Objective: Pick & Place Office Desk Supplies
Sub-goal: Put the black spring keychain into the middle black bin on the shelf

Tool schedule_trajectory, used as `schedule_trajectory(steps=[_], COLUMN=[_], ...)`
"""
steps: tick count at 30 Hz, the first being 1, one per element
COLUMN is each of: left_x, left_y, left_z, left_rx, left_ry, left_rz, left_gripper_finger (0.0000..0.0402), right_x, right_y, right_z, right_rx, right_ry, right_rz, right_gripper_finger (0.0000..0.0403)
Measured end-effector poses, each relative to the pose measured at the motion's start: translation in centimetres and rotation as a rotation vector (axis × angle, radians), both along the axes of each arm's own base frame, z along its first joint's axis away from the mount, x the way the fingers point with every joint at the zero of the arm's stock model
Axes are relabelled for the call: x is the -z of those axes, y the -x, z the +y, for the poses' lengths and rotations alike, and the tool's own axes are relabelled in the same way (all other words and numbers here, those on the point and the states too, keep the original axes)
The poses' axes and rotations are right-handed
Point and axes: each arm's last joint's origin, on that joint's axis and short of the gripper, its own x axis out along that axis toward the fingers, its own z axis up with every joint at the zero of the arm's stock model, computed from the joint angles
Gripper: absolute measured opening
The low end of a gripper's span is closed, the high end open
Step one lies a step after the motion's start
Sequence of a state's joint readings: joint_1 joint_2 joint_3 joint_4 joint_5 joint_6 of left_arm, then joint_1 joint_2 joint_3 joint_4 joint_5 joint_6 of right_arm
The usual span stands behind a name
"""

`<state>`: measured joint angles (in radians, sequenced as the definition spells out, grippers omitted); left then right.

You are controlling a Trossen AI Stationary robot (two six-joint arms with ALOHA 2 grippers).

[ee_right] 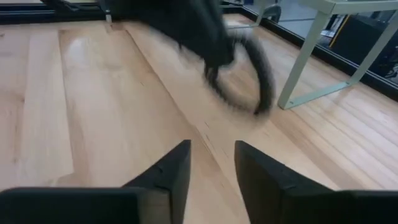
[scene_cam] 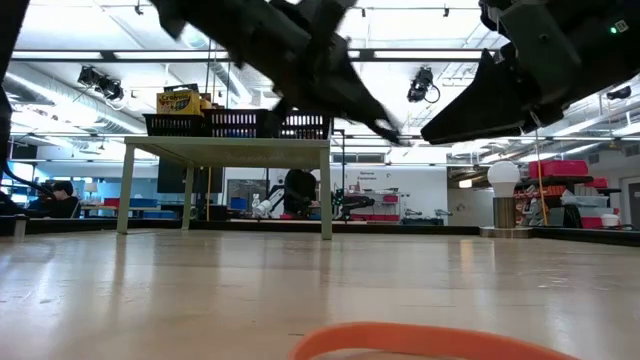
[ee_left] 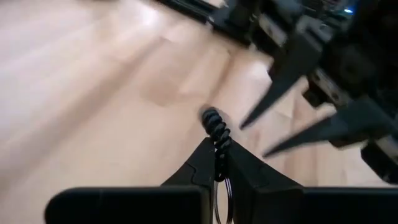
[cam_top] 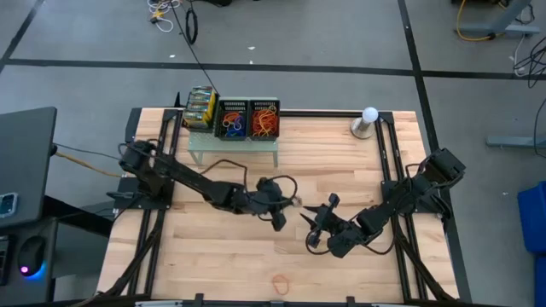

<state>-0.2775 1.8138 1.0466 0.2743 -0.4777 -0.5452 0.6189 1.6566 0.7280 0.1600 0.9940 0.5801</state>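
Note:
My left gripper (ee_left: 217,163) (cam_top: 291,205) is over the middle of the table, shut on a black coiled band loop (ee_left: 216,127). In the right wrist view the left arm's own cable shows blurred, as a ring by the left gripper. My right gripper (ee_right: 211,165) (cam_top: 318,211) is open, just to the right of the left gripper and facing the loop, touching nothing. An orange rubber band (cam_top: 279,280) (scene_cam: 430,342) lies flat near the table's near edge. More bands fill the black mesh trays (cam_top: 247,119) on the pale-green shelf (cam_top: 232,153). My left gripper pinches the black coiled loop between its two shut fingers (ee_left: 199,165). A coiled stretch (ee_left: 219,140) sticks out past the fingertips. The loop is lifted clear of the table.
The shelf (scene_cam: 230,146) stands on thin legs at the table's far side, with the trays and a yellow crayon box (cam_top: 200,107) on top. A white bulb on a stand (cam_top: 368,120) (scene_cam: 503,185) is at the far right. Bare wood lies around both grippers.

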Motion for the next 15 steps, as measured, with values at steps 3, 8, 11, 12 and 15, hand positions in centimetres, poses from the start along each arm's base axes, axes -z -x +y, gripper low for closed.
schedule_trajectory(steps=[3,8,11,12,15], left_x=[-2.1,-5.4,-7.9,-8.8,-10.9], left_y=[1.3,4.4,6.7,7.5,9.9], left_z=[0.6,1.5,2.4,2.6,3.7], left_rx=[-0.028,-0.108,-0.179,-0.201,-0.273], left_ry=[-0.050,-0.152,-0.205,-0.217,-0.274], left_rz=[0.037,0.107,0.116,0.111,0.114], left_gripper_finger=[0.0021,0.0021,0.0021,0.0021,0.0021], right_x=[0.0,0.0,0.0,0.0,0.0], right_y=[0.0,0.0,0.0,0.0,0.0], right_z=[0.0,0.0,0.0,0.0,0.0], right_rx=[0.011,0.012,0.007,0.000,-0.014], right_ry=[-0.004,-0.002,-0.007,-0.012,-0.021], right_rz=[-0.012,-0.010,-0.008,-0.004,0.005], right_gripper_finger=[0.0147,0.0137,0.0105,0.0092,0.0050])
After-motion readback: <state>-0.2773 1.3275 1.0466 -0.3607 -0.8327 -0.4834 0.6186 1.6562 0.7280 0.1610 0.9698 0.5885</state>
